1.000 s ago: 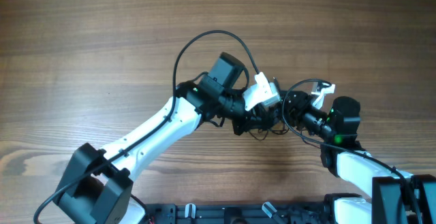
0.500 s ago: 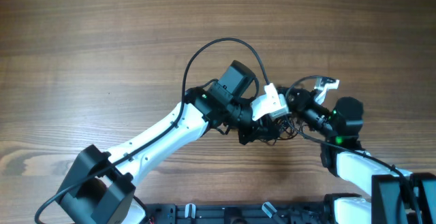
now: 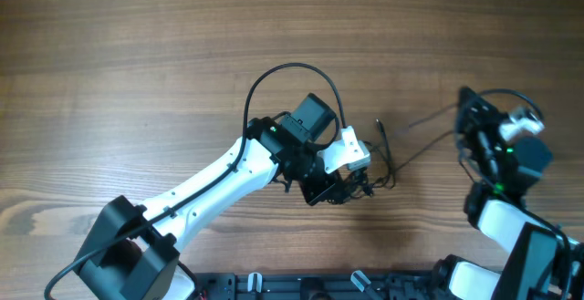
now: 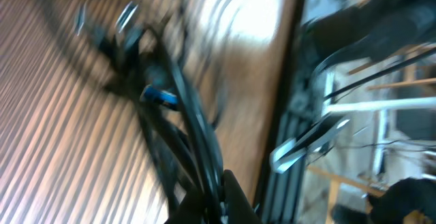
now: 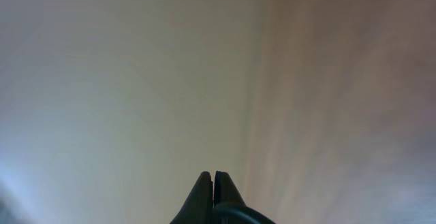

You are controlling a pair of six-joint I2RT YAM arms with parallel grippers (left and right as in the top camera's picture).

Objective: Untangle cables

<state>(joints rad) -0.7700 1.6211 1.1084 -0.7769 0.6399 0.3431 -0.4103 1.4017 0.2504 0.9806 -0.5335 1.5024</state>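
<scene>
A wooden table [image 3: 137, 63] fills the overhead view. The left arm [image 3: 210, 177] reaches from the near-left edge to mid-table, and its left gripper [image 4: 218, 190] is clenched on the bunched cables [image 3: 372, 183]. Thin strands stretch right toward the right gripper [image 5: 213, 177], whose jaws are pressed together; whether they pinch a strand cannot be told. A blue plug [image 4: 160, 97] sits in the bundle.

A wooden table [image 3: 137, 54] with lengthwise grain fills the view; a black rail [image 3: 274, 287] lines its near edge.
</scene>
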